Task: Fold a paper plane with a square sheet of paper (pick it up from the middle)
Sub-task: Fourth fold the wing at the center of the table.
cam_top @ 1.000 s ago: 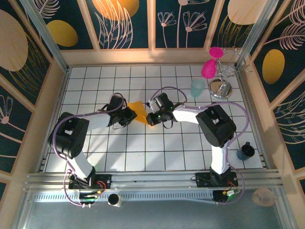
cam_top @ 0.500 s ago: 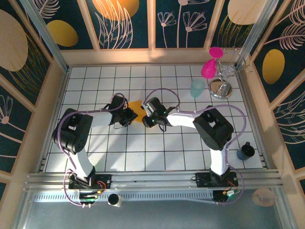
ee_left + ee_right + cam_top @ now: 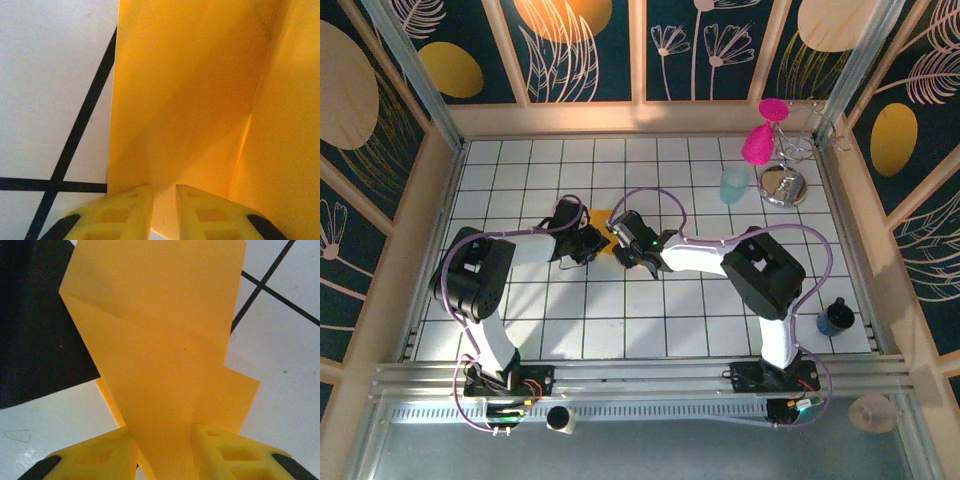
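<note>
Paper-folding scene on a white tiled table (image 3: 670, 320). Partly folded orange-yellow sheet of paper (image 3: 601, 216) lies mid-table, between the tips of two robot arms. Left gripper (image 3: 163, 192) has its jaws nearly together around a raised fold; whether it truly pinches the paper is unclear. Right gripper (image 3: 162, 437) stands spread, with a flap running between its fingers. Likely risk: with that side loose, a tug from the left could slide the sheet, skew the crease, or tear the thin paper.

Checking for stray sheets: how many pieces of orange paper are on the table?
1: the folded orange paper, between the left hand and right hand. Another could lie hidden under the arms.
</note>
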